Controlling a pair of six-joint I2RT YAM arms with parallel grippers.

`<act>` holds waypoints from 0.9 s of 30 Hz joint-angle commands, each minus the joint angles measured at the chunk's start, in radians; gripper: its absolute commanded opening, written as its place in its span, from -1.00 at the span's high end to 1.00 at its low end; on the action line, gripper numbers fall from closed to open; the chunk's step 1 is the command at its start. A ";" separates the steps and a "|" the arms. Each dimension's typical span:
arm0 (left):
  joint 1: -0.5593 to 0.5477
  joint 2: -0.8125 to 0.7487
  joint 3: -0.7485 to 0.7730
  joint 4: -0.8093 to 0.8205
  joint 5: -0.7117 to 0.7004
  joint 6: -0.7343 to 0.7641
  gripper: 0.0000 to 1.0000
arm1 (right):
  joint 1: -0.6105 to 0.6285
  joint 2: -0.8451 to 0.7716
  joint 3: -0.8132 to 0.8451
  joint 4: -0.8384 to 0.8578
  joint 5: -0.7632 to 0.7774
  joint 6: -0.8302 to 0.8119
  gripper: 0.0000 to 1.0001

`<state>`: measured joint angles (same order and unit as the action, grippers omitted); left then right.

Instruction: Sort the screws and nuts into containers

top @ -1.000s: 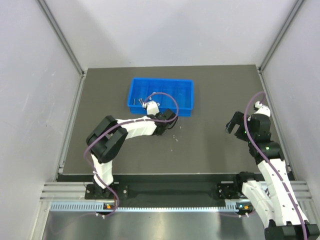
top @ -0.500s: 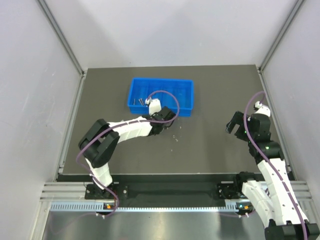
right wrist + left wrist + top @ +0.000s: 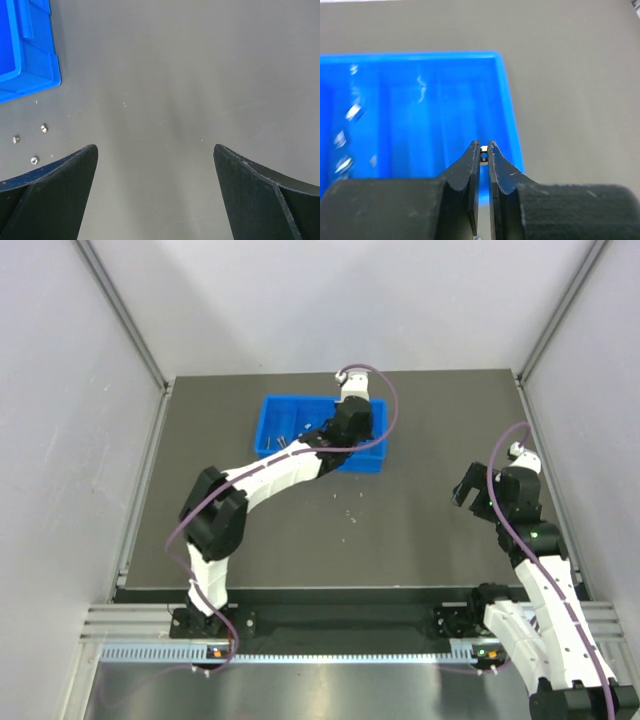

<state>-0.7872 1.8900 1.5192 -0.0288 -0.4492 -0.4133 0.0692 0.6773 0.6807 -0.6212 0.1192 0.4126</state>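
Nut tight in left pincer

Table open right of tray; tray walls, loose nuts obstruct.

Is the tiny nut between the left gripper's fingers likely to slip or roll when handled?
The nut is probably stiff and very light, being shiny metal and far smaller than the left gripper. It may slip easily, since only the very fingertips pinch it. Dropped into the blue tray, it might skid on the smooth plastic before settling flat.
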 commanded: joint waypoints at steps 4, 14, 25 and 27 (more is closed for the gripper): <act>0.026 0.170 0.148 0.082 0.047 0.053 0.80 | 0.006 0.007 0.017 0.040 0.010 0.000 -0.99; 0.028 0.222 0.171 0.116 0.052 0.068 0.64 | 0.006 0.002 0.020 0.035 -0.001 -0.003 -1.00; 0.026 -0.038 0.058 -0.074 0.099 0.030 -0.07 | 0.006 -0.001 0.026 0.028 -0.004 -0.006 -0.99; 0.022 -0.109 -0.006 -0.111 0.138 -0.004 -0.06 | 0.006 -0.007 0.023 0.028 -0.003 -0.008 -0.99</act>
<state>-0.7609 1.9610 1.5661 -0.0814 -0.3592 -0.3683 0.0692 0.6827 0.6807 -0.6216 0.1116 0.4118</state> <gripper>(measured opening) 0.534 0.996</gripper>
